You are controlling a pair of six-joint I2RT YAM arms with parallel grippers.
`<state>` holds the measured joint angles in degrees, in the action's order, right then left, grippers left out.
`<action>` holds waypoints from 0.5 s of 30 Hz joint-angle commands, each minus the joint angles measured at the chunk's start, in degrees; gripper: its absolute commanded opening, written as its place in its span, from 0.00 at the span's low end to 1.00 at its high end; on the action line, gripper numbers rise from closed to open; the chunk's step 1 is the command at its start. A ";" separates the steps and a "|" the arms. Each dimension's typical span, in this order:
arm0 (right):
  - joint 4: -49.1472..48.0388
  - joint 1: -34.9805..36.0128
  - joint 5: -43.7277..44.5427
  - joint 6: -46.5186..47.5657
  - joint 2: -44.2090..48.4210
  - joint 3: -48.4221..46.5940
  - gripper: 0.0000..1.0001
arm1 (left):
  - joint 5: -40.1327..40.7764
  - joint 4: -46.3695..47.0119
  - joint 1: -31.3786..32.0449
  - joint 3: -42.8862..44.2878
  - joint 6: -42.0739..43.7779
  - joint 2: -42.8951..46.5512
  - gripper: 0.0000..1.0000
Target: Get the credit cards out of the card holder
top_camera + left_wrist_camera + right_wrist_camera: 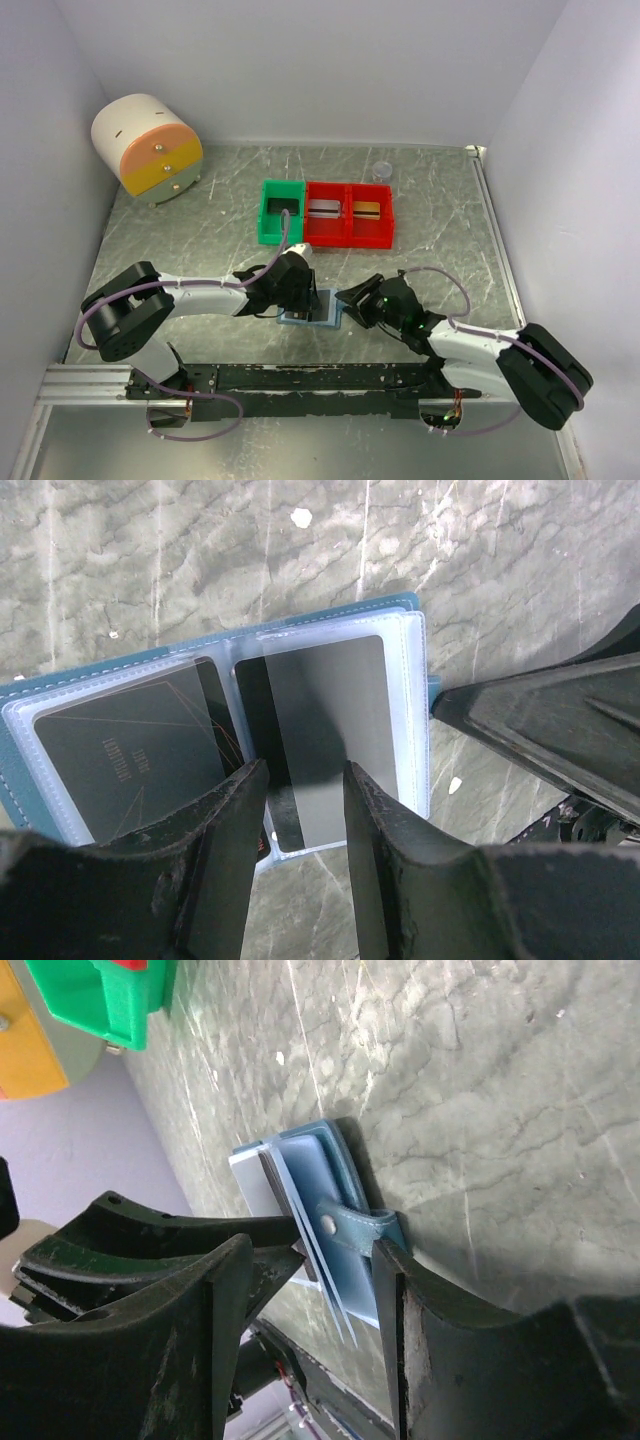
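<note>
Blue-grey and spread flat, the wallet [300, 318] lies on the marbled table [440, 230] between the two arms, nearer the bases than the green bin [268, 225] and the red bins [345, 238]. Its clear sleeves face up in the left wrist view: a dark card [120, 765] sits fully in the left pocket, and a grey card [325, 730] fills the right one, its lower edge lying inside the sleeve's edge. The left gripper [305, 780] hangs right over that grey card with its jaws a narrow gap apart. A strip of the card shows between them and the rest runs under one finger; whether a finger touches it I cannot tell. The right gripper [315, 1280] stands at the wallet's other side, jaws astride the edge with the snap tab [345, 1223]. One finger is against the tab, but whether the pair clamps the wallet I cannot tell.
</note>
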<state>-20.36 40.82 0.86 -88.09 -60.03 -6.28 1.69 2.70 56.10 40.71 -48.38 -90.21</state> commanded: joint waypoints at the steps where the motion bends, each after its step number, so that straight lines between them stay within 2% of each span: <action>1: -6.34 -0.40 -0.50 -0.33 -5.06 -0.26 0.52 | -0.23 -2.76 0.08 0.40 0.71 -1.13 0.48; 4: -8.08 -0.28 -1.63 0.23 -6.44 -1.01 0.52 | -0.49 -2.58 0.07 0.28 0.54 -1.05 0.48; 11: 0.26 -0.52 1.69 4.07 -1.00 -0.76 0.52 | -0.47 -3.01 0.07 0.68 0.65 -1.45 0.48; 15: 0.00 -0.44 -2.10 7.08 0.73 -1.80 0.52 | -0.04 -3.47 0.09 0.50 0.89 -1.60 0.48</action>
<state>-22.44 40.71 0.34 -84.95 -60.60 -6.74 1.67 2.28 56.10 40.77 -48.38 -90.45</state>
